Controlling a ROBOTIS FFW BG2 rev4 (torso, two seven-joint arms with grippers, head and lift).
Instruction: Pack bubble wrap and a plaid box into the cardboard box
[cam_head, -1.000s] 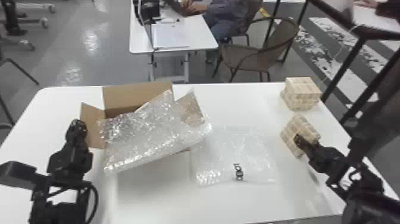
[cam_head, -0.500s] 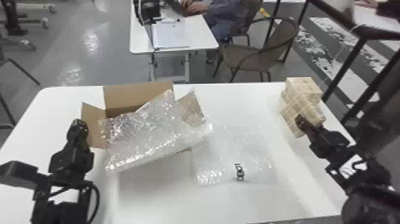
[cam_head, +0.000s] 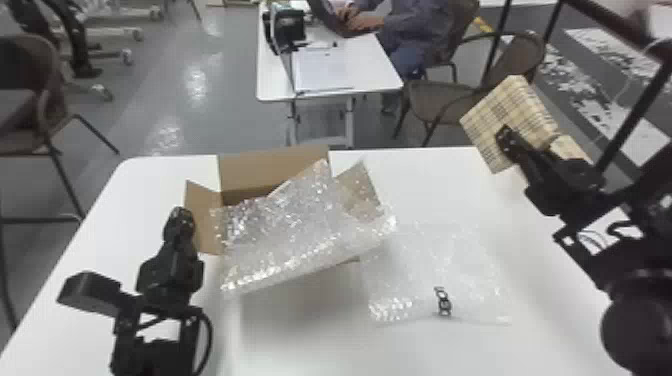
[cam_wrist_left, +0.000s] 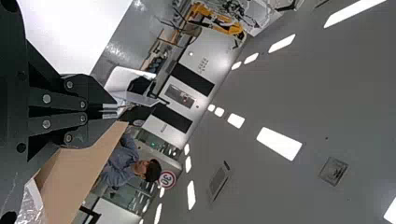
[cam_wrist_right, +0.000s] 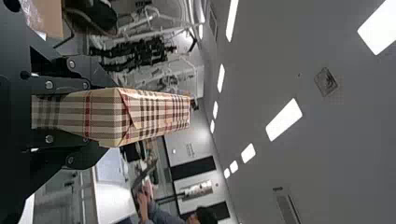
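My right gripper (cam_head: 506, 142) is shut on a plaid box (cam_head: 522, 112), raised near the table's back right corner; in the right wrist view the gripper (cam_wrist_right: 100, 119) clasps the plaid box (cam_wrist_right: 154, 114) from both sides. The cardboard box (cam_head: 200, 215) stands open at left centre, with crumpled bubble wrap (cam_head: 295, 220) draped over its opening and front. To its left, my left gripper (cam_head: 179, 220) stays parked; its fingers are together with nothing between them in the left wrist view, the gripper (cam_wrist_left: 116, 111) being beside a cardboard flap (cam_wrist_left: 84, 172).
Another plaid box (cam_head: 575, 148) is partly hidden behind the right gripper. A clear plastic sheet (cam_head: 435, 265) with black print lies flat on the white table (cam_head: 300, 345), right of the cardboard box. Beyond are a second table (cam_head: 370, 65) and chairs.
My right gripper has lifted the plaid box up and away from the table. The head view has turned slightly, so the table sits farther right. The bubble wrap remains draped as before.
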